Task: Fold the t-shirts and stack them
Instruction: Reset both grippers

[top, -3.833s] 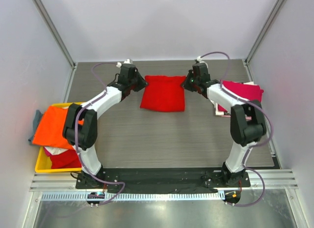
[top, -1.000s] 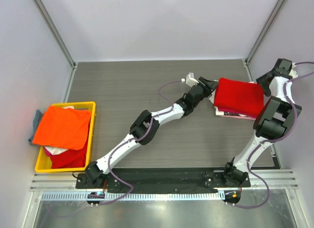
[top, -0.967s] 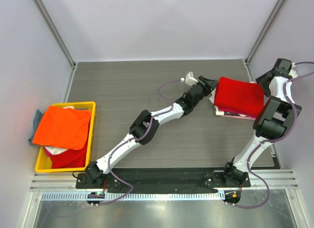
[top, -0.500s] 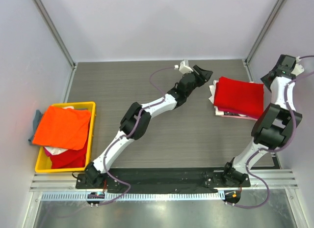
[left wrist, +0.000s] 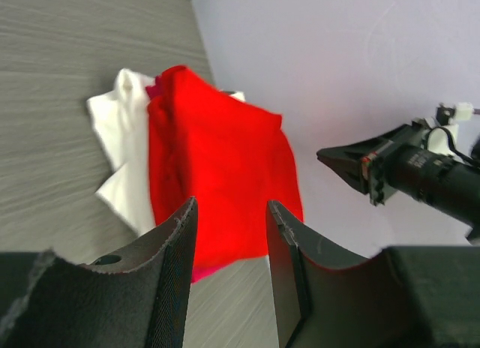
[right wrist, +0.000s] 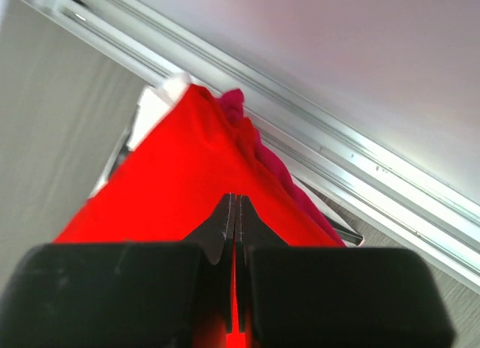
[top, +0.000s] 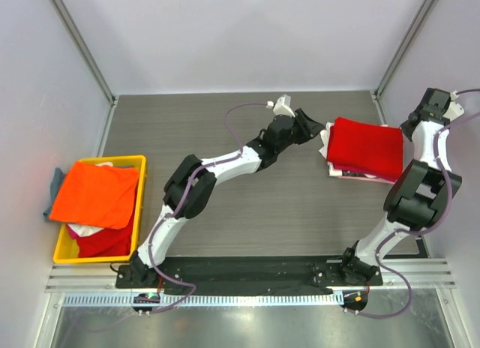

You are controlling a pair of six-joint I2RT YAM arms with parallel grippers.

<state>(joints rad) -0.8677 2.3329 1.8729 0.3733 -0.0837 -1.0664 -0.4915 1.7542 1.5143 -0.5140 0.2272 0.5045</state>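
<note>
Bright red t-shirt [top: 365,147], white shirt [left wrist: 120,130], magenta shirt [right wrist: 296,194], orange shirt [top: 95,194], yellow crate [top: 120,159], grey-streaked table [top: 225,213].

Right-hand stack: the red shirt [top: 365,148] on top covers nearly all of the pink shirt [right wrist: 238,103] and white shirt [left wrist: 124,130]. Only their edges poke out, so layer count and folds can't be told. The left gripper [left wrist: 229,205] blocks the stack's near edge in its wrist view, and the right gripper [right wrist: 235,202] body fills the lower half of its own. The orange shirt [top: 96,194] hides most of the crate [top: 61,254]; some red fabric [top: 105,241] and a white cloth show below it, the grey cloth [top: 54,184] beside it is partly covered, and from above both sets of jaws are too small to read.
</note>
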